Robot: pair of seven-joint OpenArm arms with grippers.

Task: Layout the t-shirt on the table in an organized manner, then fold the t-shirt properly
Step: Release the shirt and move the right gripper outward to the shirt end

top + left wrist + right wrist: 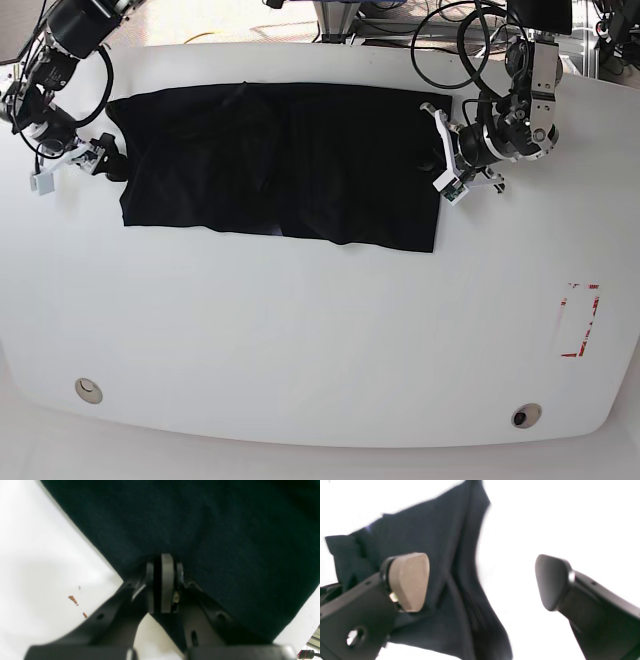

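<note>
The black t-shirt (280, 160) lies spread wide across the far half of the white table (300, 340), with a few creases. In the base view my left gripper (438, 150) sits at the shirt's right edge. The left wrist view shows the left gripper (163, 585) shut, with nothing between its pads. My right gripper (106, 164) is at the shirt's left edge. In the right wrist view it (480, 582) stands wide open above a bunched corner of the t-shirt (432, 542), which lies by the tan pad (408, 582) and is not gripped.
A red dashed rectangle (580, 320) is marked near the table's right edge. Two small round holes (88, 390) (526, 413) sit near the front edge. Cables (450, 30) loop behind the table at the back. Small reddish specks (75, 601) mark the tabletop beside the left gripper.
</note>
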